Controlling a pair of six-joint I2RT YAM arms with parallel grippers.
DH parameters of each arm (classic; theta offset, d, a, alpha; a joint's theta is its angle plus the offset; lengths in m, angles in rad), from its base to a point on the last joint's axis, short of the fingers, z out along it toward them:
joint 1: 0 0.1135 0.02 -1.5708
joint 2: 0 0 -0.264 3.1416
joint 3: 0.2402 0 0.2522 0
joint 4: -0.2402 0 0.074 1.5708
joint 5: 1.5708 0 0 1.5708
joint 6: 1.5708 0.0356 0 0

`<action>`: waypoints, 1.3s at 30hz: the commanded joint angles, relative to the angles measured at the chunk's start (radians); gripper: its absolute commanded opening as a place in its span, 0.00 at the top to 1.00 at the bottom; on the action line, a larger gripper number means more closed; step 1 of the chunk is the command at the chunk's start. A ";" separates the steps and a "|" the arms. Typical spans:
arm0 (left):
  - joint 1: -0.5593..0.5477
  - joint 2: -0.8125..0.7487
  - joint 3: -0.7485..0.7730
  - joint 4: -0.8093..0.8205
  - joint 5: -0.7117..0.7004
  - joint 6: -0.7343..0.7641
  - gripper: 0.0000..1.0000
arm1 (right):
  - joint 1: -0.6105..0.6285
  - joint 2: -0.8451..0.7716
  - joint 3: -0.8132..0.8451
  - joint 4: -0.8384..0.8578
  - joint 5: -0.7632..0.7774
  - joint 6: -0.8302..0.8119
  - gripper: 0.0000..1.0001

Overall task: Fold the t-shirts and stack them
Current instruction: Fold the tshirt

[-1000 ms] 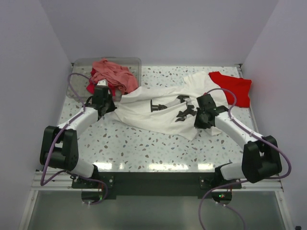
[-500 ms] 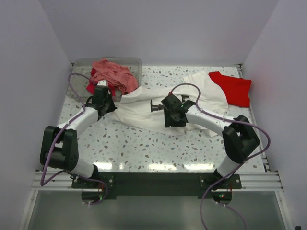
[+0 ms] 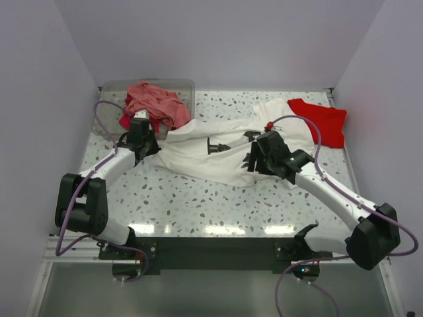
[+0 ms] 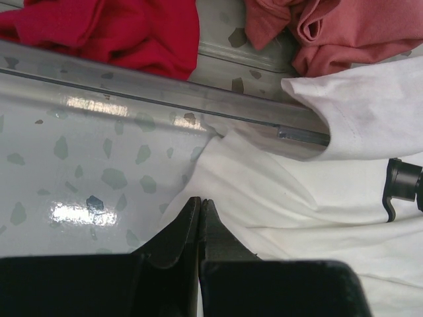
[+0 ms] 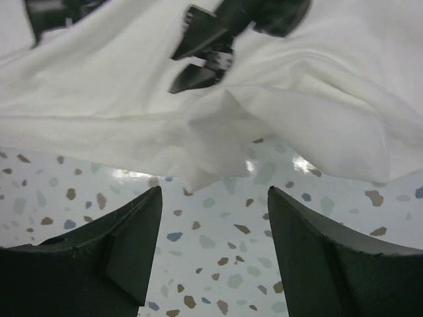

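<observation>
Right gripper (image 5: 213, 193) hangs, jaws apart, over the speckled table (image 3: 198, 205) at the hem of the white t-shirt (image 3: 198, 148) spread mid-table. Left gripper (image 4: 200, 206) is pinched on that shirt's edge beside the bin (image 3: 109, 89) holding a pink t-shirt (image 3: 155, 102). A red t-shirt (image 3: 324, 122) lies far right.

White t-shirt (image 3: 192, 157): plain cloth with a blocky black print (image 3: 215, 145). The bright red t-shirt (image 3: 325, 124), salmon-pink t-shirt (image 3: 155, 102) and crimson t-shirt (image 3: 124, 122) are each one solid colour with no pattern, and the bin (image 3: 109, 99) is clear and colourless. Table (image 3: 198, 205): glossy white terrazzo flecked grey, brown and blue-green; arms (image 3: 330, 191) white with black joints, cables (image 3: 96, 113) lilac-purple, left gripper (image 4: 200, 203) and right gripper (image 5: 213, 198) black all over, walls (image 3: 218, 39) pale lilac-grey.
</observation>
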 commanded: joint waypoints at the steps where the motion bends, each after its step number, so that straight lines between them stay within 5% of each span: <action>1: 0.003 -0.003 0.020 0.008 0.008 0.021 1.00 | -0.135 -0.051 -0.143 0.060 -0.115 0.034 0.32; 7: 0.003 -0.001 0.016 0.008 0.008 0.021 1.00 | -0.210 -0.055 -0.268 0.213 -0.257 0.106 0.37; 20: 0.002 0.002 0.005 0.014 0.003 0.024 1.00 | -0.256 0.033 -0.331 0.404 -0.270 0.120 0.45; 32: 0.003 -0.003 0.008 0.007 -0.006 0.025 1.00 | -0.258 0.073 -0.247 0.404 -0.222 0.002 0.59; 39: 0.003 -0.006 0.009 0.005 -0.009 0.025 1.00 | -0.258 -0.034 -0.274 0.306 -0.204 0.071 0.65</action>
